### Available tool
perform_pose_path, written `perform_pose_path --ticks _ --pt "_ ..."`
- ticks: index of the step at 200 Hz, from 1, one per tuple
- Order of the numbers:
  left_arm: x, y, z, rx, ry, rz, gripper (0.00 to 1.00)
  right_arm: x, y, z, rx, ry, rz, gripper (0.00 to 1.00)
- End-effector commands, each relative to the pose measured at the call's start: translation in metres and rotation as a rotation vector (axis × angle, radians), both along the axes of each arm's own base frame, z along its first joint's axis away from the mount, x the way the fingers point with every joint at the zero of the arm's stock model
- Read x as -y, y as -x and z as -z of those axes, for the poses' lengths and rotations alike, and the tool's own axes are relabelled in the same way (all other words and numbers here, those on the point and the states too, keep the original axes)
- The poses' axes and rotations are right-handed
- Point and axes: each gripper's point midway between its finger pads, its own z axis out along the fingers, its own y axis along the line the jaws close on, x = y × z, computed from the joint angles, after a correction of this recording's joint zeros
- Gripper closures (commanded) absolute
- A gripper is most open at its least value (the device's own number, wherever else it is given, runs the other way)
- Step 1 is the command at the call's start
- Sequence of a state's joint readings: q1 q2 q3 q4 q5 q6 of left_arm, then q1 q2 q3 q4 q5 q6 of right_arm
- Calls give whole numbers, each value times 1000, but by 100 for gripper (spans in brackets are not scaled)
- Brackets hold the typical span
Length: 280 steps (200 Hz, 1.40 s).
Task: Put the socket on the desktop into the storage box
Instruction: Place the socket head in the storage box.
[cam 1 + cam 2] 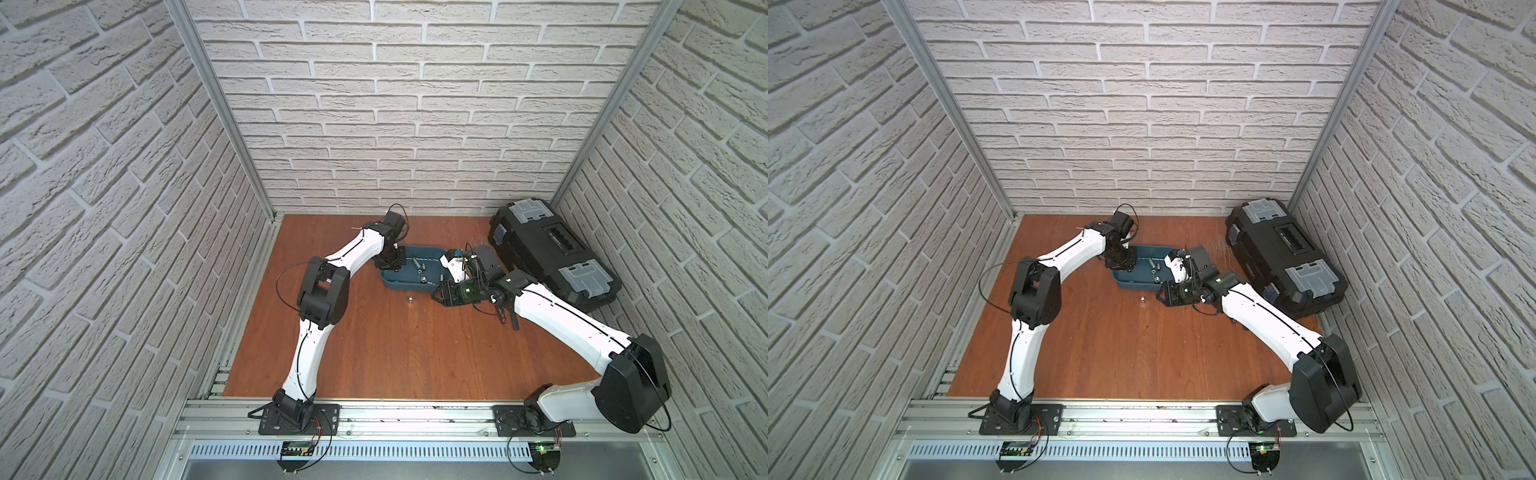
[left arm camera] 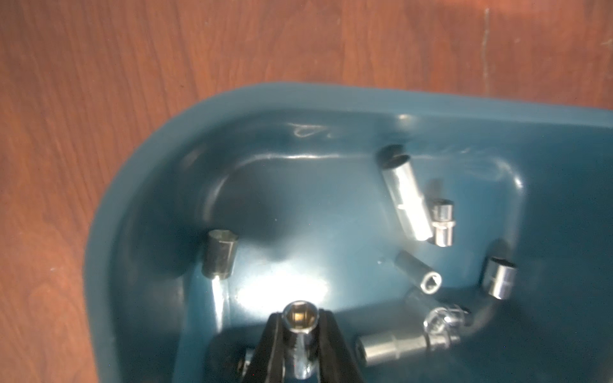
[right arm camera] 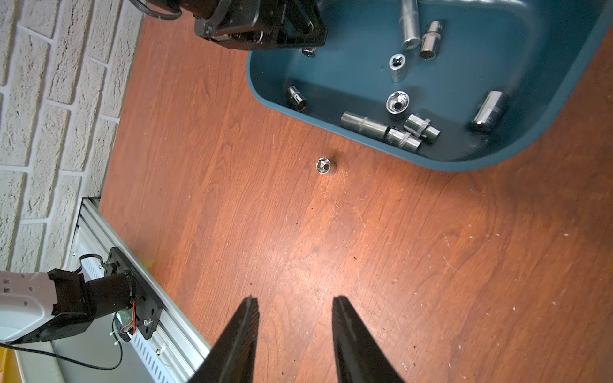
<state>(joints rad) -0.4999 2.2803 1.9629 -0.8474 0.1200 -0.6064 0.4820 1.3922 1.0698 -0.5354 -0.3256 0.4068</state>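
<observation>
My left gripper [image 2: 300,318] is shut on a small chrome socket [image 2: 300,326], held hex end outward just above the floor of the teal storage box [image 2: 139,172]. In both top views it hangs over the box's left end [image 1: 388,264]. Several sockets [image 3: 394,102] lie inside the box. One short socket [image 3: 325,165] stands upright on the desktop [image 1: 395,353], just in front of the box's front wall [image 1: 405,286]. My right gripper [image 3: 295,300] is open and empty, well above the wood to the right of that socket [image 1: 409,299], fingers pointing toward it.
A large black toolbox [image 1: 552,253] with grey latches sits at the back right, close behind my right arm. Brick-pattern walls enclose three sides. An aluminium rail [image 1: 374,415] with both arm bases runs along the front edge.
</observation>
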Motion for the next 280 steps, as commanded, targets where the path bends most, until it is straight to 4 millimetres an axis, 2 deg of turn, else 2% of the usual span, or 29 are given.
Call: perform_pose_path --ticks 1,51,77,101,128,175,234,280 --pt "-3 -4 7 -19 -14 -13 84 -1 -2 -4 28 6 -9 58" --pt "-5 -2 16 -37 -29 -13 80 -1 0 0 23 8 -6 58" --pt "-5 -3 13 -28 -29 -18 70 0 0 0 22 10 -4 57" --pt "-5 -4 5 -15 -22 -18 63 1 0 0 22 12 -2 58" --pt "-3 -4 -6 7 -12 -12 62 2 1 0 22 12 1 57" --pt "5 0 -39 70 18 10 61 4 3 -3 19 20 13 56" --pt "11 31 -76 140 82 28 55 5 8 -7 22 80 9 54" --pt "-1 68 -90 172 114 15 53 -7 9 -10 24 108 -9 52"
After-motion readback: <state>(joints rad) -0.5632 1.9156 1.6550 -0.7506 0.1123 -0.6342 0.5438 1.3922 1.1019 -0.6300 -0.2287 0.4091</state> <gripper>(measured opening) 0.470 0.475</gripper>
